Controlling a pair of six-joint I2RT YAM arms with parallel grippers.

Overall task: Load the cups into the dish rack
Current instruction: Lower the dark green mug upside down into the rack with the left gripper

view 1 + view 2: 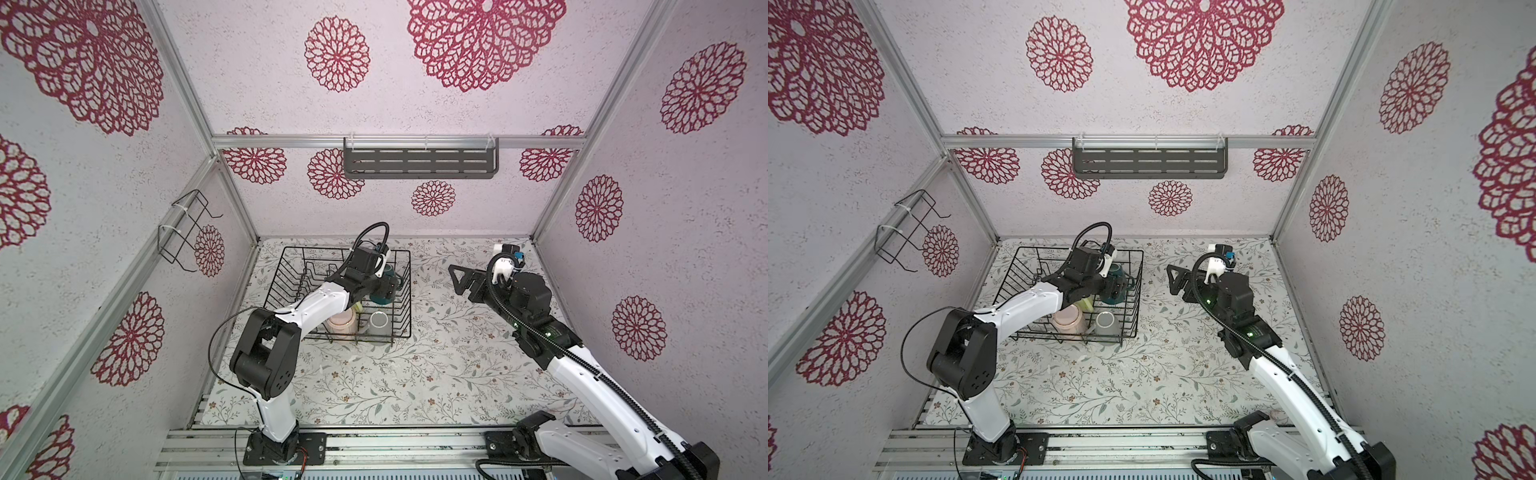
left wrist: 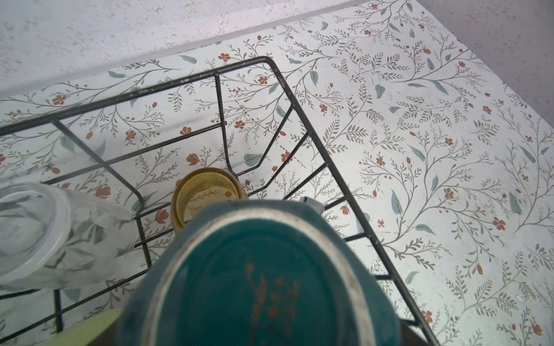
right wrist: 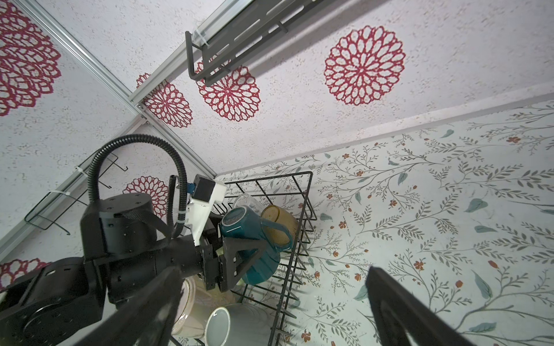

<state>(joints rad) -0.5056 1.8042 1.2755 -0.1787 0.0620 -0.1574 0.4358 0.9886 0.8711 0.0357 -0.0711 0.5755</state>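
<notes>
Teal mug (image 1: 381, 296) held, beside rack (image 1: 406, 307) rim

Bright, even, diffuse light imo, only faint soft shadows on the table (image 1: 374, 386). Both top views sharp, w/ some wide-angle stretch toward the edges. Left wrist: teal mug (image 2: 254, 284) too close, blurry. Right gripper (image 3: 274, 269) fingers (image 3: 144, 308) out of focus too.

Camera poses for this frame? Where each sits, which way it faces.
Top views: high at the front, looking down on table and rack; left arm, right arm show.
Left wrist: on left arm, looking down onto the teal mug's base; fingers not clearly seen.
Right wrist: facing across at the rack; shows its open fingers, left arm gripping the mug.
Shared: both wrist views show mug, amber cup, rack.
</notes>
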